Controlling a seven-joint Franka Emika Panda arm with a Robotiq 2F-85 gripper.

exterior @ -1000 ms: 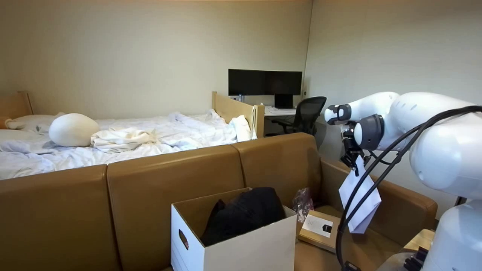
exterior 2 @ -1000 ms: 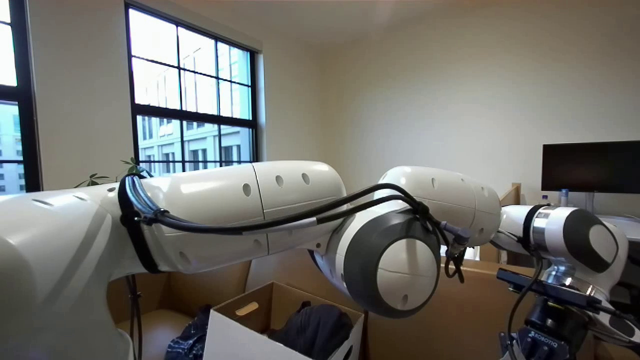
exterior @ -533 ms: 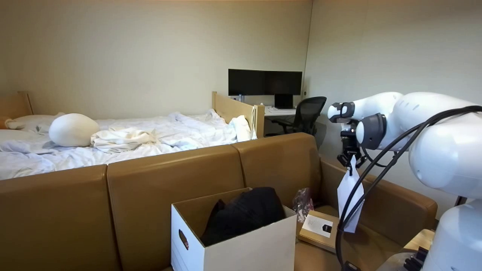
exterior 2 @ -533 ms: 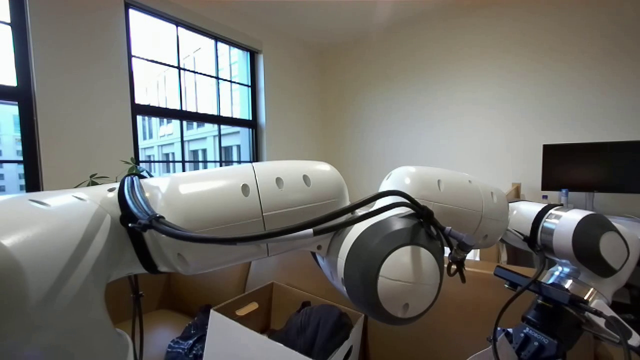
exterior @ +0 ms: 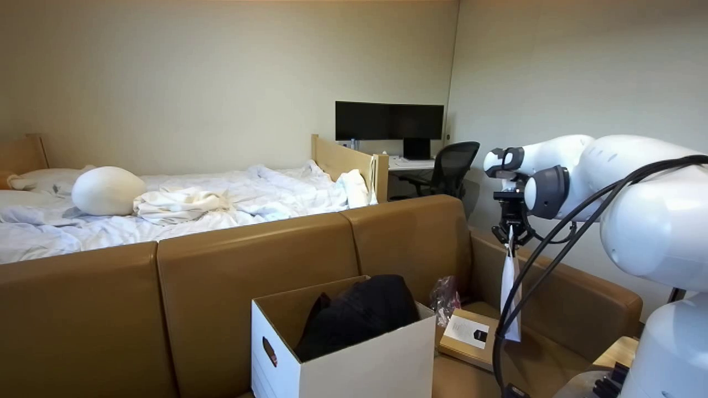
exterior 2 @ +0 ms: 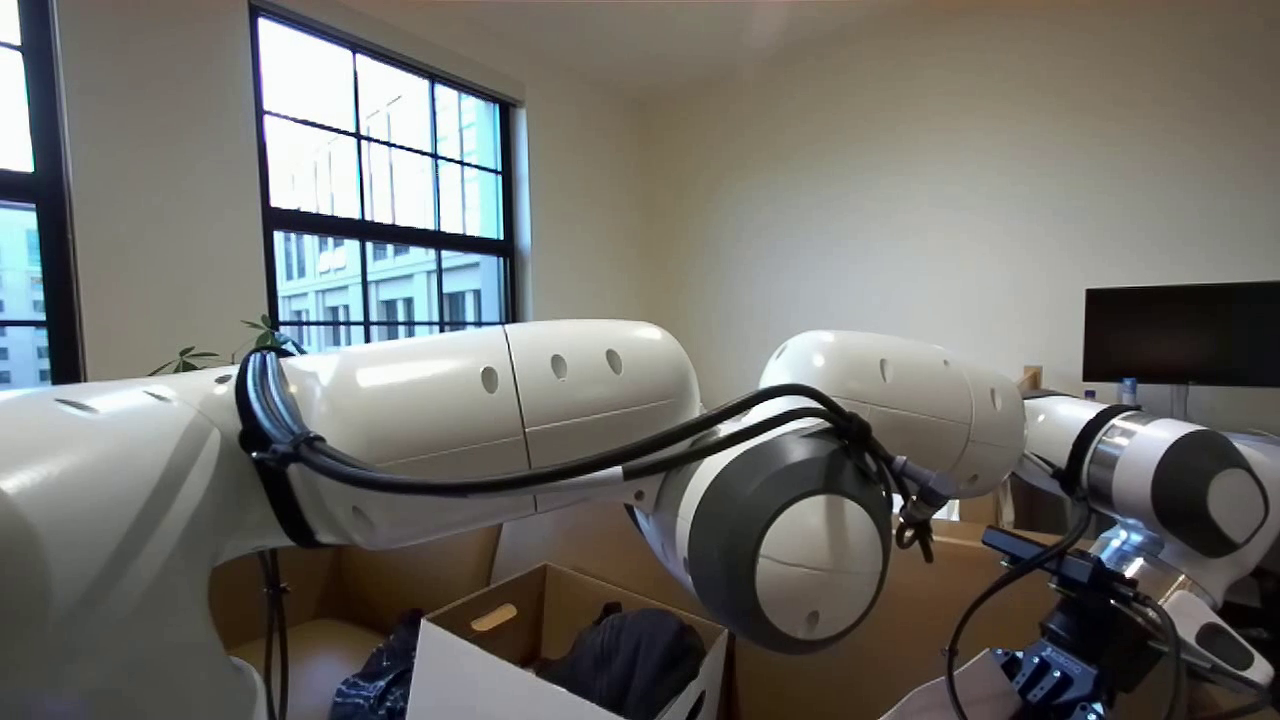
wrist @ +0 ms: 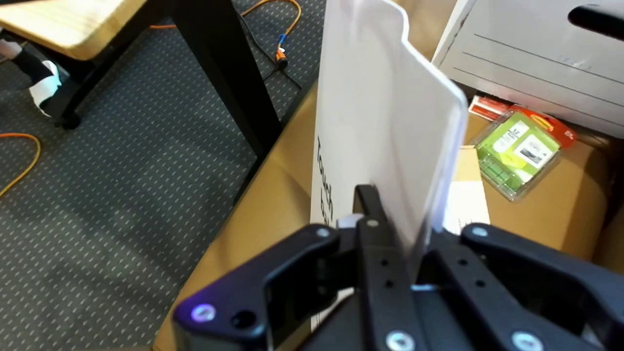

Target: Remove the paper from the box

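Observation:
The paper (exterior: 508,276), a thin white sheet, hangs from my gripper (exterior: 511,243) over the brown sofa seat, seen nearly edge-on. In the wrist view the paper (wrist: 370,112) is bent, with dark print along one side, and my gripper (wrist: 402,224) is shut on it. A pale part of the paper (exterior 2: 950,692) also shows in an exterior view. The white box (exterior: 368,365) stands on the sofa, apart from the paper, with dark contents (exterior: 365,309) inside. The box also shows in an exterior view (exterior 2: 480,680) and the wrist view (wrist: 531,73).
A tan package with a white label (exterior: 467,337) and a clear plastic bag (exterior: 445,298) lie on the sofa beside the box. A green package (wrist: 519,151) lies near the box. A wooden tabletop (wrist: 83,29) and the sofa arm (exterior: 581,293) are nearby.
My gripper has turned with the paper, which went from showing its broad face to nearly edge-on. The paper's lower end has swung left. The box has not moved.

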